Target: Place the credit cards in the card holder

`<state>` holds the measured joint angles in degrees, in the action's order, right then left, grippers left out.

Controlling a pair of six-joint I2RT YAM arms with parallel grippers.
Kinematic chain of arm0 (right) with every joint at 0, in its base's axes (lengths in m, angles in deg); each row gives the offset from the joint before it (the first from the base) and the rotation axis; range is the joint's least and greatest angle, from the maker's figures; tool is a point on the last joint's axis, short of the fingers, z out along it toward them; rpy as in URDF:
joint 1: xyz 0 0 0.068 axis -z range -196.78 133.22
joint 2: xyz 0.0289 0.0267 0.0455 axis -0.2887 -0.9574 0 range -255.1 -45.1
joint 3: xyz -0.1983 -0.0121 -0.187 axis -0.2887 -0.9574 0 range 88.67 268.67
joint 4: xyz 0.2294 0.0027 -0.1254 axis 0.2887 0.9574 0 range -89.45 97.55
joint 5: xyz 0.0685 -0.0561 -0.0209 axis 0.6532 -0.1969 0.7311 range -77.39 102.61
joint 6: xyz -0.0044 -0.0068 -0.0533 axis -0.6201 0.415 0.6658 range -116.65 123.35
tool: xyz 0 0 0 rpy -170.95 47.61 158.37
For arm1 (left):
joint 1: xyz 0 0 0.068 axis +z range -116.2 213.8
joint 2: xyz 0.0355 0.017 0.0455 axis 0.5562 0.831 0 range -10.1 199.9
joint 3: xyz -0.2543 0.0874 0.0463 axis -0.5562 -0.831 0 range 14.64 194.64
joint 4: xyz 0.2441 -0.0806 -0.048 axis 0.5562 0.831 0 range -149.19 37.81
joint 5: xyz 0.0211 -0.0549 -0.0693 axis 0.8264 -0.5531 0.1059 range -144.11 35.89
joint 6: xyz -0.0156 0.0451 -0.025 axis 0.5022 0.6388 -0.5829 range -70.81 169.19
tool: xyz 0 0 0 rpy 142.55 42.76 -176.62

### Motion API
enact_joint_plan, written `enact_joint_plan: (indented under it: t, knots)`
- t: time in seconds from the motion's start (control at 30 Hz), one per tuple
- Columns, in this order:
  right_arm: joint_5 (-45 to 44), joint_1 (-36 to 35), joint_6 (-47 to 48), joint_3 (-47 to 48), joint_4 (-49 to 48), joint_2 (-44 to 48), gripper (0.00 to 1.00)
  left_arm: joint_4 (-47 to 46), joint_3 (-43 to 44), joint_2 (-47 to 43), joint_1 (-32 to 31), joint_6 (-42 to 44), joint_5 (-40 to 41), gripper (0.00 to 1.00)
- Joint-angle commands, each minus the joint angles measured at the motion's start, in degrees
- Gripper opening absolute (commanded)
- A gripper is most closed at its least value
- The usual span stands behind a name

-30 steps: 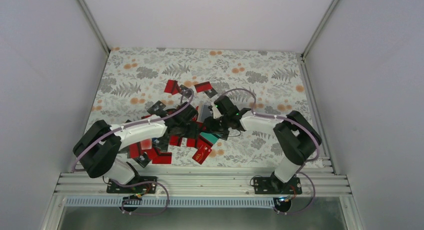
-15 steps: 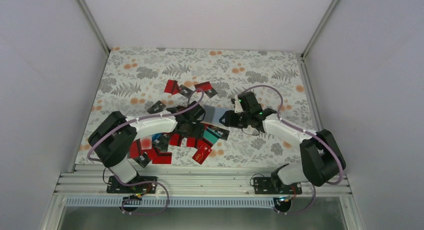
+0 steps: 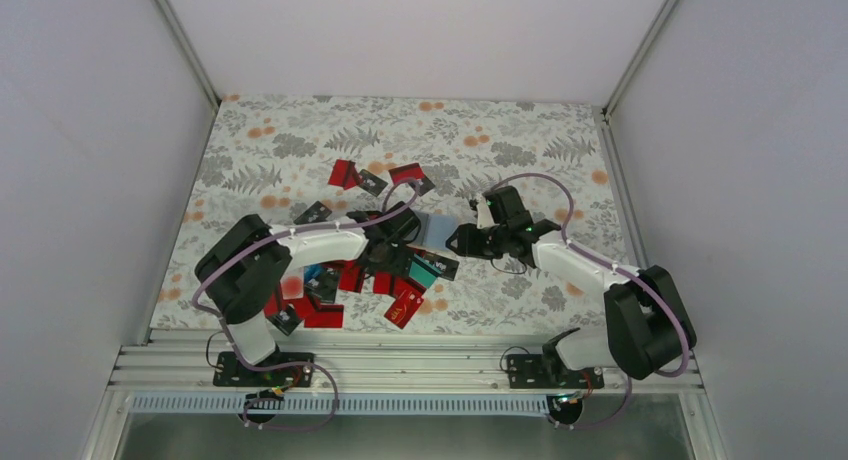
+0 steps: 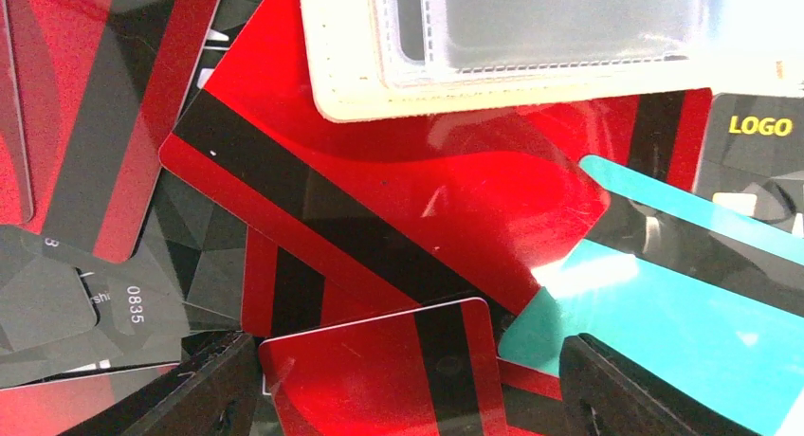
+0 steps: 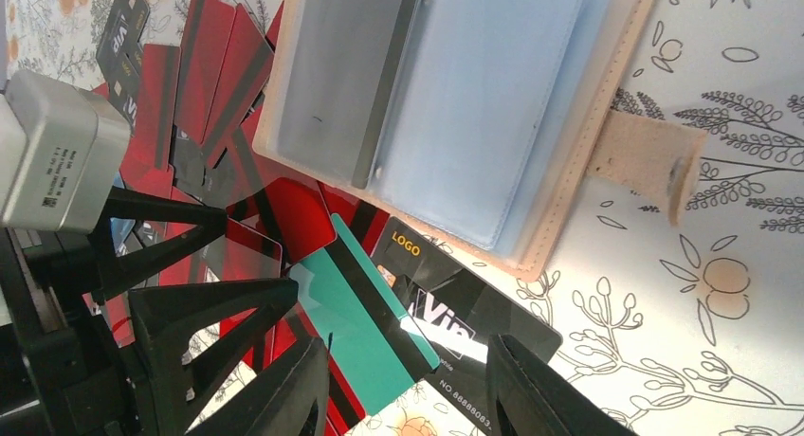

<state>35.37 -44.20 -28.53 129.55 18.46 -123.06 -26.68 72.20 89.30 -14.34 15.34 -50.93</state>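
Note:
The card holder (image 3: pixel 434 230) lies open on the patterned mat, its clear bluish sleeves (image 5: pixel 455 104) up and a tan strap (image 5: pixel 645 161) sticking out. Credit cards (image 3: pixel 320 305), mostly red, are piled to its left and in front of it. My left gripper (image 4: pixel 408 398) is open low over the pile. A red card (image 4: pixel 379 379) lies between its fingers, and the holder's tan edge (image 4: pixel 332 76) is just ahead. My right gripper (image 5: pixel 408 389) is open above a teal card (image 5: pixel 370 313) and a black "LOGO" card (image 5: pixel 474 313), beside the holder.
More red and black cards (image 3: pixel 345 172) lie apart at the back of the pile. Several red and black cards sit near the front edge. The two grippers are close together, with the left gripper's fingers (image 5: pixel 190 294) showing in the right wrist view. White walls enclose the mat.
My right gripper has drawn back to the right off the pile, uncovering the card holder. The left arm has come down a little toward the pile, and its jaws have opened wider.

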Motion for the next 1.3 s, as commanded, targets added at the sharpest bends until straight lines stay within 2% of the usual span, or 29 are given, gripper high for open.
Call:
enact_joint_plan:
  t: [0.0, 0.13, 0.3, 0.5, 0.87, 1.27]
  knots:
    - [1.14, 1.15, 1.79, -0.80, 0.11, 1.34, 0.44, 3.56, 1.30, 3.05, -1.10, -1.55, 2.31, 0.77]
    - [1.87, 1.87, 2.42, -0.87, 0.02, 1.45, 0.44, 5.69, 1.52, 4.22, -1.75, -3.34, 3.82, 0.72]
    - [3.12, 2.65, 3.53, -0.97, 0.32, 1.47, 0.44, 6.67, 1.30, 5.80, -2.72, -5.61, 5.22, 0.71]
    - [3.88, 3.48, 4.92, -1.22, 1.04, 2.04, 0.44, 6.63, 1.24, 7.95, -3.88, -7.78, 5.96, 0.63]
    - [5.54, 4.29, 5.25, -2.15, 0.91, 2.61, 0.44, 7.24, 0.80, 7.38, -5.15, -9.21, 7.34, 0.52]
    - [8.65, 4.38, 4.54, -1.47, 0.54, 4.19, 0.44, 8.00, 3.25, 2.47, -5.34, -7.99, 7.51, 0.52]
